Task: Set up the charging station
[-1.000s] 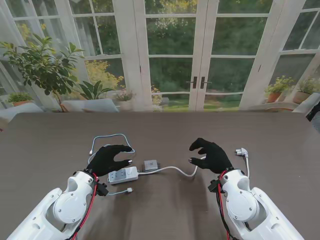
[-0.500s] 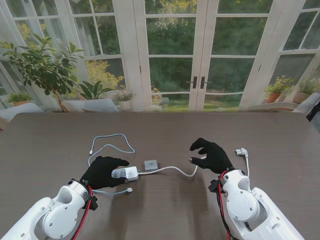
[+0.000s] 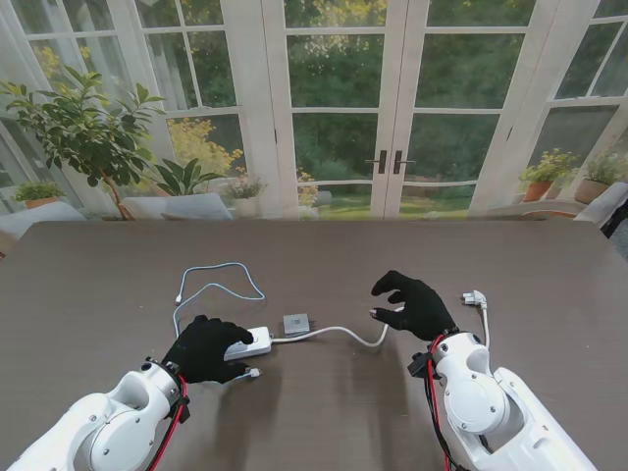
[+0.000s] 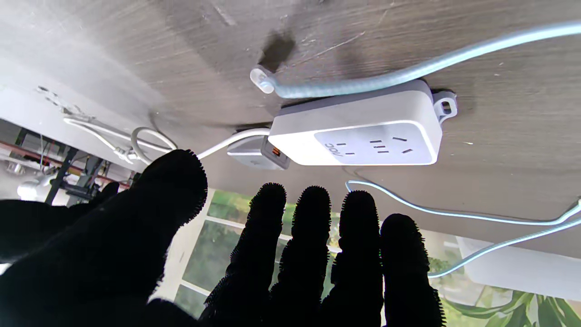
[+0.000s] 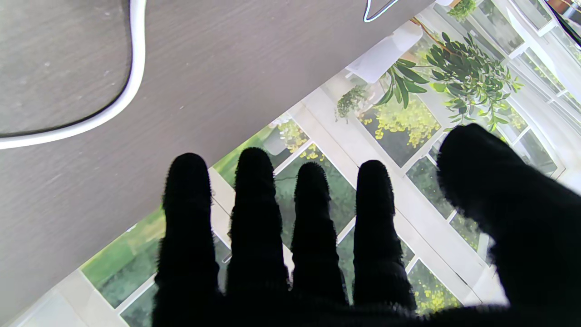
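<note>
Power strip (image 3: 250, 342) half hidden under the left hand (image 3: 207, 347), toward the near edge of the table (image 3: 98, 285).

Left hand fingers straight and side by side over the strip, gripping nothing in the left wrist view. Right hand (image 3: 416, 305) spread, holding nothing, hovering by the white power cord (image 3: 343, 334). Small grey charger (image 3: 295, 324) just beyond the strip's right end; markings too small to read. Wall plug (image 3: 475, 298) near the right hand. Light-blue charging cable (image 3: 218, 280) looped toward the far edge; one connector (image 3: 254, 373) poking out beside the left hand.
</note>
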